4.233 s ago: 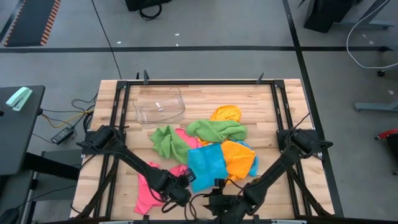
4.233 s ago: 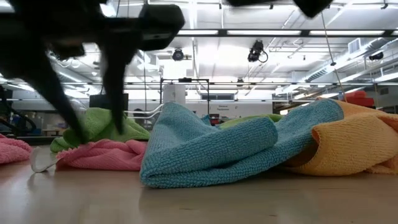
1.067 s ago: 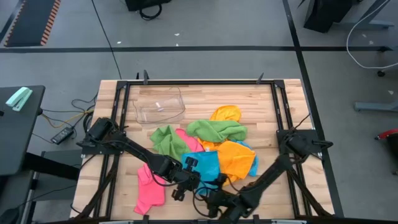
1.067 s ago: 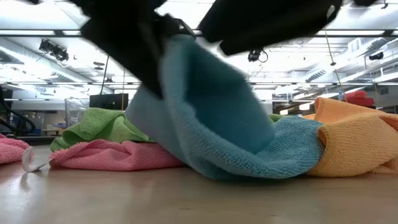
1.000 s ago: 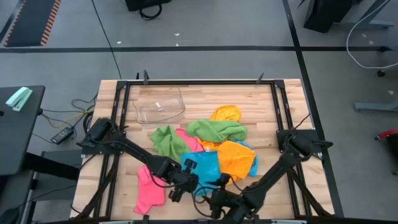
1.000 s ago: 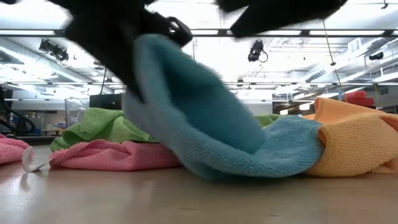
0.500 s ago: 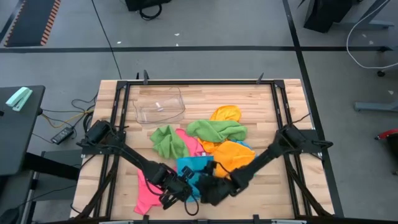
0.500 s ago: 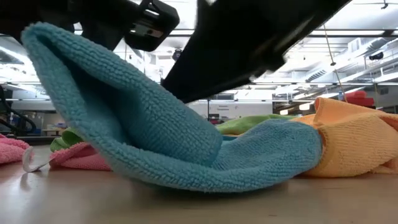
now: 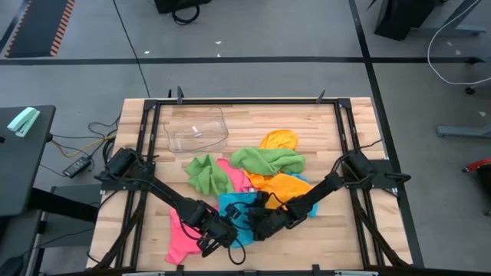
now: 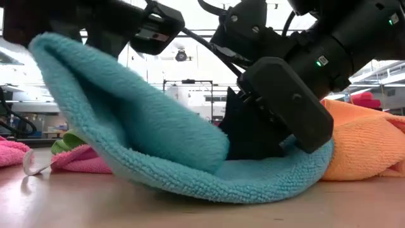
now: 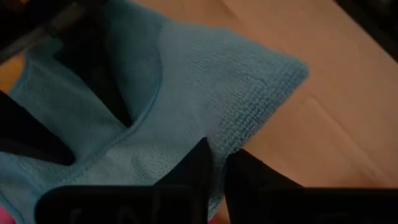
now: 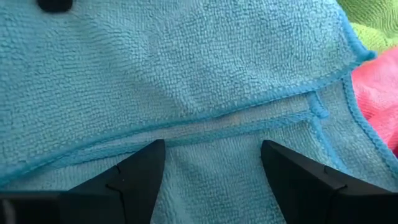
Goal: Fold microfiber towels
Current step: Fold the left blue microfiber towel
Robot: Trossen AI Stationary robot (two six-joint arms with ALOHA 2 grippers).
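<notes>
Blue towel (image 9: pixel 239 208) low centre of frame on the surface (image 9: pixel 253 123), left claw (image 9: pixel 222 232) pinching its near edge up into a fold, right claw (image 9: pixel 259 225) spread, released, pressing inside.

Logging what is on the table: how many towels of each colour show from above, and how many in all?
Pink towel: 2 patches, perhaps 1 or 2 cloths
Green towel: 2
Blue towel: 2
Orange towel: 2
Total: about 8
</notes>
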